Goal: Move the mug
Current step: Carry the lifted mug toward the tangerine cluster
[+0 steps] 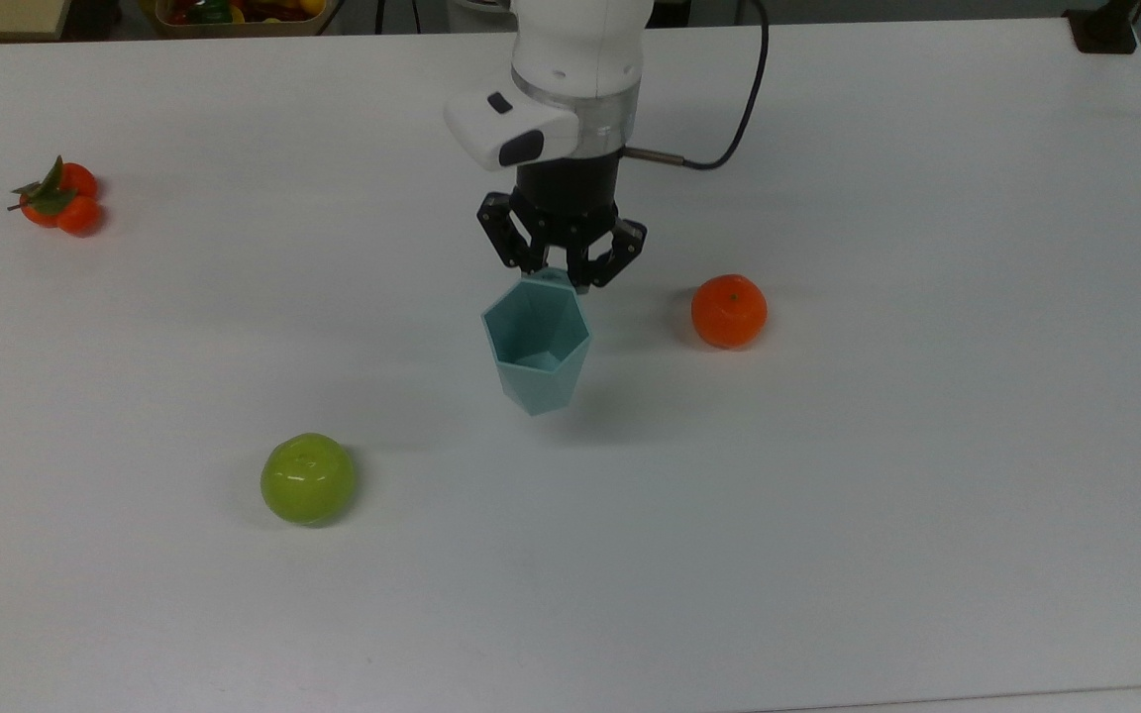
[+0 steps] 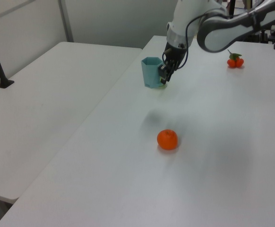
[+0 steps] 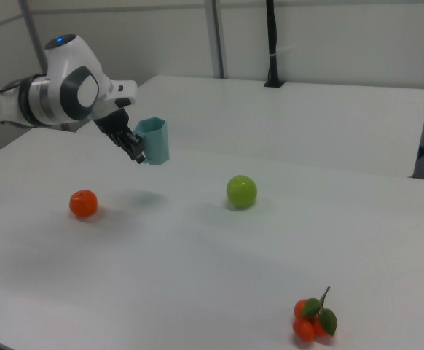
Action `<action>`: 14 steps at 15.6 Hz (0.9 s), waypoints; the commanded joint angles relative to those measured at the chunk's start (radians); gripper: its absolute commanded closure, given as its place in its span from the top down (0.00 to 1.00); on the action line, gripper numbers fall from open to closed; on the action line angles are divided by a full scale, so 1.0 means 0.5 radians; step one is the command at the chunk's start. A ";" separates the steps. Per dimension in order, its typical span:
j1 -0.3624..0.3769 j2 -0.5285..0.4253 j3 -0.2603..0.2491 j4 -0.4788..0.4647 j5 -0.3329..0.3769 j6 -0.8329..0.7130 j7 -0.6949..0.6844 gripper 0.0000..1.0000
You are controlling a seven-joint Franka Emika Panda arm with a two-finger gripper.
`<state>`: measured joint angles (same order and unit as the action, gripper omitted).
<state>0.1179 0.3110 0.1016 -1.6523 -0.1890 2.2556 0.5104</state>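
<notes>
Three fruits lie scattered on the white tabletop [image 1: 927, 495] around the lifted mug [image 1: 535, 347]: a green apple [image 1: 307, 478], a single orange [image 1: 729, 310] and a small cluster of tangerines with leaves [image 1: 57, 195]. The pale teal, faceted mug hangs in the air, clear of the tabletop, with its shadow on the surface below it, roughly midway across the tabletop. It is held upright or nearly so, mouth up, its hexagonal rim open to the top view. The pincer [image 1: 559, 267] is clamped on the mug's handle on the side toward the arm, its black fingers reaching down from the white wrist; in the left view the pincer [image 2: 166, 72] sits on the mug's [image 2: 151, 72] right, and in the right view the pincer [image 3: 135, 149] is on the mug's [image 3: 154, 141] left.

In the top view the orange rests on the tabletop to the mug's right, near but apart from it. The apple sits lower left of the mug, well apart, toward the bottom edge of the tabletop. The tangerines lie far off near the tabletop's left edge. Nothing on the surface touches the mug or the pincer. A black cable [image 1: 744, 109] loops from the wrist above the orange. At the top view's upper left, beyond the tabletop's far edge, part of a container of colourful items [image 1: 234, 12] is visible
</notes>
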 commanded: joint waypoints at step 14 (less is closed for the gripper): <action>-0.239 -0.720 -0.053 -0.551 0.372 -0.851 -1.112 0.00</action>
<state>0.0232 0.0268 0.0885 -1.8059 -0.0250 1.8380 0.0221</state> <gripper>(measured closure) 0.762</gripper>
